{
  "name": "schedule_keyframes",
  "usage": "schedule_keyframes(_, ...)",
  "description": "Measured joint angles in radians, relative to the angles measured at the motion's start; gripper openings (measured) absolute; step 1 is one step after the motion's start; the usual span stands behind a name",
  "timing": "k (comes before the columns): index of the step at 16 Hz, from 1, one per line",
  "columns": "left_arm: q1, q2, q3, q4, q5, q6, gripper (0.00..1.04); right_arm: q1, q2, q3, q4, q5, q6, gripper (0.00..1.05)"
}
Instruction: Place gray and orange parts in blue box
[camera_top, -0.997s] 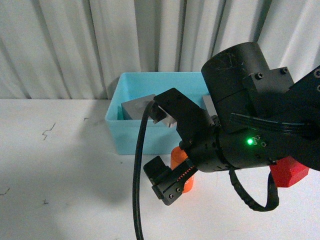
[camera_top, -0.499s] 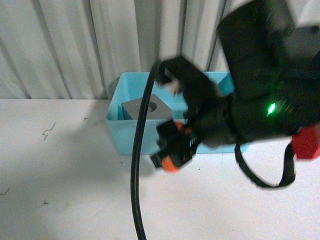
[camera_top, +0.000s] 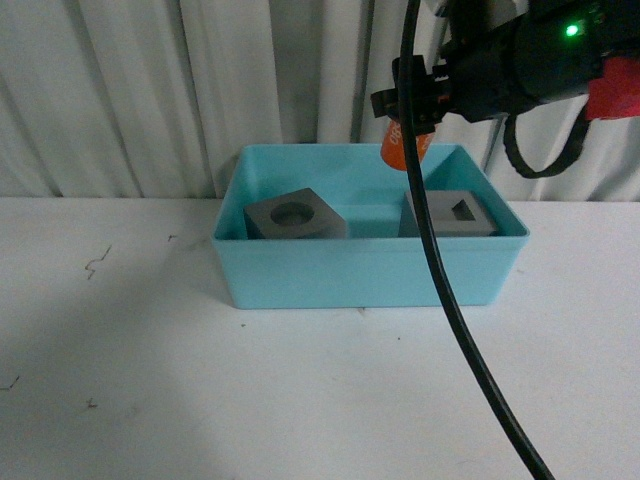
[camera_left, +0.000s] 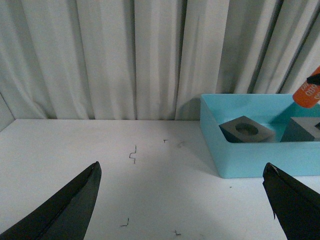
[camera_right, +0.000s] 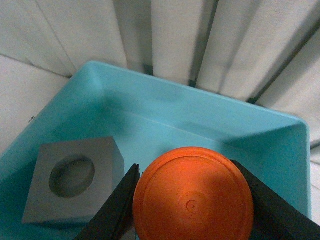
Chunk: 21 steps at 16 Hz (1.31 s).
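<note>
My right gripper (camera_top: 405, 110) is shut on the orange cylinder (camera_top: 397, 148) and holds it high above the back of the blue box (camera_top: 300, 280). In the right wrist view the cylinder's round end (camera_right: 194, 197) fills the space between the jaws, over the box floor (camera_right: 165, 130). The gray cube with a round recess (camera_top: 294, 217) lies in the box's left part; the gray cube with a rectangular recess (camera_top: 452, 213) lies in its right part. My left gripper (camera_left: 182, 200) is open and empty, high over the table left of the box (camera_left: 240, 160).
White pleated curtains (camera_top: 150, 90) hang close behind the box. A black cable (camera_top: 440, 270) hangs from the right arm across the front of the box. A red block (camera_top: 615, 95) shows by the right arm. Small dark marks (camera_top: 95, 263) lie on the white table.
My right gripper has risen from the table in front of the box, carrying the orange cylinder up and back, and now holds it above the box's rear.
</note>
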Motion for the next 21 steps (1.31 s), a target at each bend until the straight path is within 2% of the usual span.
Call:
schedule_keyframes(1, 0.0, 0.0, 0.0, 0.0, 0.0, 0.0, 0.98, 0.021, 0.099, 0.141, -0.031, 0.038, 0.029, 0.48)
schedule_keyframes(2, 0.0, 0.0, 0.0, 0.0, 0.0, 0.0, 0.98, 0.041, 0.195, 0.198, -0.063, 0.073, 0.064, 0.48)
schedule_keyframes(12, 0.0, 0.0, 0.0, 0.0, 0.0, 0.0, 0.98, 0.071, 0.254, 0.2, -0.075, 0.089, 0.113, 0.48)
schedule_keyframes(18, 0.0, 0.0, 0.0, 0.0, 0.0, 0.0, 0.98, 0.079, 0.279, 0.204, -0.096, 0.131, 0.141, 0.49)
schedule_keyframes(21, 0.0, 0.0, 0.0, 0.0, 0.0, 0.0, 0.98, 0.084, 0.279, 0.204, -0.1, 0.142, 0.148, 0.8)
